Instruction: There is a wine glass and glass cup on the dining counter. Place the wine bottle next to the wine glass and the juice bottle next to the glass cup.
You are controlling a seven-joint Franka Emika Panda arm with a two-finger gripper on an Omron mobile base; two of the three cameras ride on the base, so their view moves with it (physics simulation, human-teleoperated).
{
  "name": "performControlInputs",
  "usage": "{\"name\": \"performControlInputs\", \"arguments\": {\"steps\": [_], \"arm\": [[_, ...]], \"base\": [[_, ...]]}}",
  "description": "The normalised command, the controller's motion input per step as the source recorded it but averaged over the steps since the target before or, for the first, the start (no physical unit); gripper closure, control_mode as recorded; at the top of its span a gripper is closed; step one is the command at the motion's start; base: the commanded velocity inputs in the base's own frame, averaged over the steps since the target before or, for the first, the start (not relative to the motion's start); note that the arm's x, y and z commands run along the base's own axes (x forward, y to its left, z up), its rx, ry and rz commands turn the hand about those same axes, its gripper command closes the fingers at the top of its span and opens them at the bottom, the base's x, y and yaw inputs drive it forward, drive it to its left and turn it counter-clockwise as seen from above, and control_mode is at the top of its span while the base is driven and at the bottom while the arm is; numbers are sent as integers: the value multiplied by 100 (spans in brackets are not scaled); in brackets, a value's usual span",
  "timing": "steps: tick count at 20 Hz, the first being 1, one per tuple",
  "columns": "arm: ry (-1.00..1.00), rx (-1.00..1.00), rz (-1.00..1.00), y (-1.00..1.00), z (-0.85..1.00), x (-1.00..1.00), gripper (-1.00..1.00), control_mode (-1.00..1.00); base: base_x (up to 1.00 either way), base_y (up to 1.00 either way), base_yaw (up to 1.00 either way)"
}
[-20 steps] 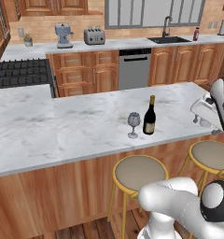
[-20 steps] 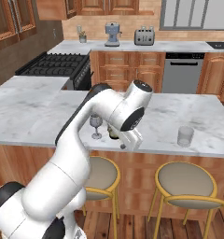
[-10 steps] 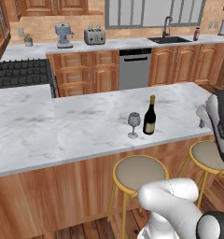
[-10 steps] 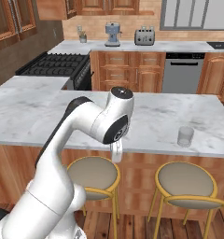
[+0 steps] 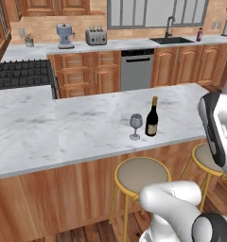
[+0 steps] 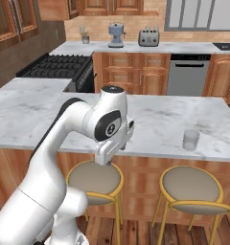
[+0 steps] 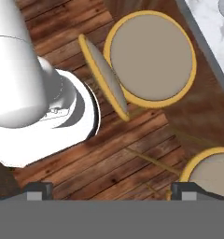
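The tall dark glass wine bottle (image 5: pixel 152 117) stands beside the small clear stemmed wine glass (image 5: pixel 135 125) at mid-frame on the marbled bench (image 5: pixel 63 127). The arm has swung away; its tool (image 7: pixel 111 191), now floorward, is seen spread and empty. The juice half remains.

Setting: rendered domestic kitchen. Evidence: wooden cabinets (image 5: pixel 94 73); black gas stove (image 5: pixel 21 73); stainless dishwasher (image 5: pixel 137 69); black sink (image 5: pixel 171 40) with faucet; toaster (image 5: pixel 96 36) and coffee machine (image 5: pixel 64 35) on rear surface; marbled dining counter (image 5: pixel 63 127) with yellow-legged stools (image 5: pixel 141 176); plank floor (image 7: pixel 128 154).
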Motion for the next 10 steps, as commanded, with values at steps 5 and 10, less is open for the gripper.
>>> {"name": "performControlInputs", "arguments": {"steps": [5, 10], "arm": [[3, 0, -63, 1, 0, -6, -100, -100], [-3, -1, -47, 6, 0, 0, -100, -100]], "base": [[0, 0, 0], [0, 0, 0]]}}
